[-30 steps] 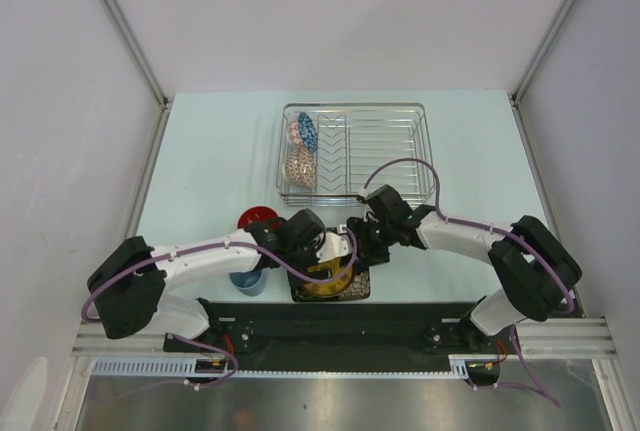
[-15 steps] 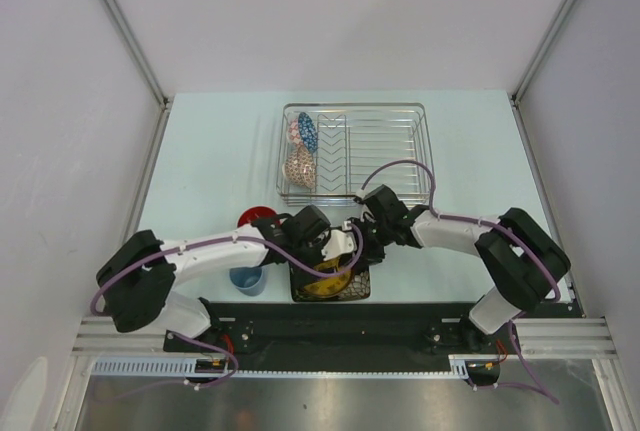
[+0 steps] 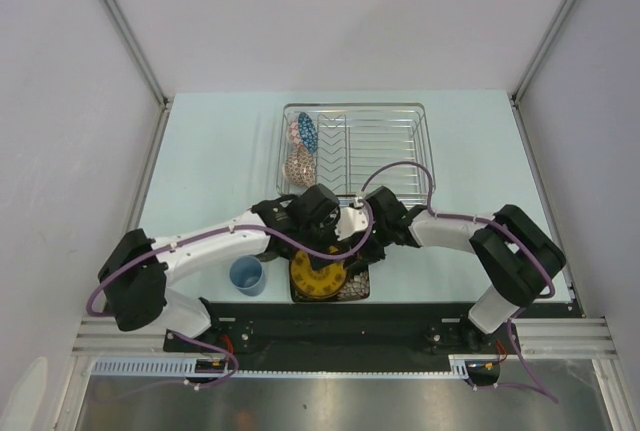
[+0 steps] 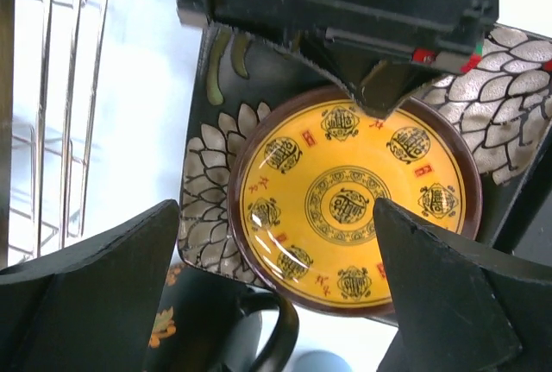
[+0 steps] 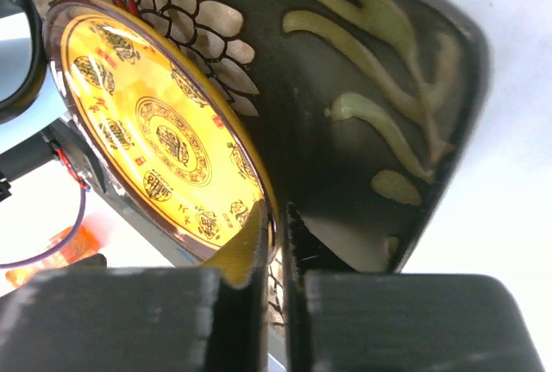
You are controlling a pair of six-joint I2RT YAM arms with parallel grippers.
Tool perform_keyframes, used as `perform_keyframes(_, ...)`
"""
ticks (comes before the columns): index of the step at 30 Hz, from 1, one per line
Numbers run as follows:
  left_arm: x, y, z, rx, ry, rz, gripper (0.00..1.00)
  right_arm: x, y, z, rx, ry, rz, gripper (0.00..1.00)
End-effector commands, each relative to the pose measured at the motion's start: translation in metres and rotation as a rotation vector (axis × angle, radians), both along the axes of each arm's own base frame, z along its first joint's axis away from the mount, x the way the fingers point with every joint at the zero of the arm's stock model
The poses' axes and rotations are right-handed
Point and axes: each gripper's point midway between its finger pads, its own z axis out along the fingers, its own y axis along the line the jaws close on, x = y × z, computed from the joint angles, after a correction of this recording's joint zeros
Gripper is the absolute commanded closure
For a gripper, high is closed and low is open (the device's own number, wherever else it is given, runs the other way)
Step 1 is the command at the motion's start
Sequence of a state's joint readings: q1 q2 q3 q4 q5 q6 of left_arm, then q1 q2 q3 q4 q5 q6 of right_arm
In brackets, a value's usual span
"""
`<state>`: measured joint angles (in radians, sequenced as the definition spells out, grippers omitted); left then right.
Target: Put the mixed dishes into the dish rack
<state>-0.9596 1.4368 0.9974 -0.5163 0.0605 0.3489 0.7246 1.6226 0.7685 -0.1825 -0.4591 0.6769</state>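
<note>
The yellow round patterned plate (image 3: pixel 320 273) (image 4: pixel 354 208) (image 5: pixel 164 130) lies on the dark square plate (image 3: pixel 352 289) (image 4: pixel 207 182) (image 5: pixel 345 87) at the table's near edge. My right gripper (image 3: pixel 362 248) (image 4: pixel 379 87) (image 5: pixel 276 247) is shut on the yellow plate's right rim. My left gripper (image 3: pixel 338 239) (image 4: pixel 276 303) hangs open above the plate's far edge and the black mug (image 4: pixel 216 337). From above, the left arm hides that mug. The light-blue cup (image 3: pixel 246 275) stands left of the plates. Two patterned bowls (image 3: pixel 300 149) stand in the dish rack (image 3: pixel 400 156).
The rack's wires (image 4: pixel 52 87) show at the left of the left wrist view, close to the square plate. Both arms meet over the plates, their purple cables looping above. The black rail of the arm bases (image 3: pixel 330 323) runs just in front of the plates.
The right gripper's fingers have closed on the yellow plate's rim. The left arm has swung right and away from me, covering the mug's red inside.
</note>
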Motion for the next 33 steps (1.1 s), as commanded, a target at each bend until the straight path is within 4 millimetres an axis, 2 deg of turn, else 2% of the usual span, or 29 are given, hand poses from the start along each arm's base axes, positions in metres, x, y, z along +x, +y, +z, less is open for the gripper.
perform_keyframes(1,0.01,0.001,0.039,-0.044,-0.072,0.02,0.0,0.0,-0.006,0.001,-0.024,-0.008,-0.022,1.0)
perform_keyframes(6,0.024,0.009,0.063,-0.07,-0.118,0.057,0.0,0.011,-0.02,0.024,-0.028,-0.087,-0.051,1.0)
perform_keyframes(7,0.031,0.013,0.067,-0.075,-0.126,0.076,0.0,0.015,-0.024,0.034,-0.023,-0.127,-0.057,1.0)
perform_keyframes(9,0.041,0.015,0.082,-0.099,-0.152,0.098,0.0,0.016,-0.033,0.039,-0.049,-0.158,-0.049,1.0)
perform_keyframes(10,0.051,0.022,0.089,-0.112,-0.161,0.129,0.0,0.021,-0.035,0.048,-0.05,-0.194,-0.053,1.0)
perform_keyframes(12,0.062,0.026,0.106,-0.147,-0.179,0.16,0.0,0.023,-0.043,0.053,-0.078,-0.234,-0.032,1.0)
perform_keyframes(15,0.084,0.047,0.121,-0.178,-0.195,0.239,0.0,0.035,-0.051,0.068,-0.122,-0.316,-0.027,1.0)
perform_keyframes(20,0.095,0.068,0.134,-0.206,-0.214,0.295,0.0,0.061,-0.063,0.095,-0.22,-0.456,-0.01,1.0)
perform_keyframes(23,0.102,0.081,0.141,-0.229,-0.212,0.333,0.0,0.075,-0.069,0.124,-0.272,-0.569,0.008,1.0)
perform_keyframes(24,0.109,0.091,0.145,-0.238,-0.211,0.366,0.0,0.08,-0.069,0.142,-0.269,-0.612,0.007,1.0)
perform_keyframes(26,0.112,0.094,0.146,-0.273,-0.166,0.386,0.0,0.093,-0.078,0.164,-0.318,-0.707,-0.008,1.0)
perform_keyframes(27,0.117,0.105,0.148,-0.278,-0.153,0.419,0.0,0.096,-0.08,0.177,-0.322,-0.744,-0.016,1.0)
perform_keyframes(28,0.118,0.107,0.147,-0.285,-0.141,0.431,0.0,0.107,-0.085,0.201,-0.346,-0.824,-0.041,1.0)
perform_keyframes(30,0.12,0.111,0.146,-0.296,-0.121,0.44,0.0,0.118,-0.089,0.226,-0.369,-0.903,-0.065,1.0)
perform_keyframes(31,0.118,0.111,0.146,-0.301,-0.114,0.436,0.0,0.131,-0.093,0.251,-0.388,-0.969,-0.11,1.0)
perform_keyframes(33,0.113,0.107,0.146,-0.313,-0.089,0.416,0.0,0.147,-0.097,0.273,-0.439,-1.051,-0.119,1.0)
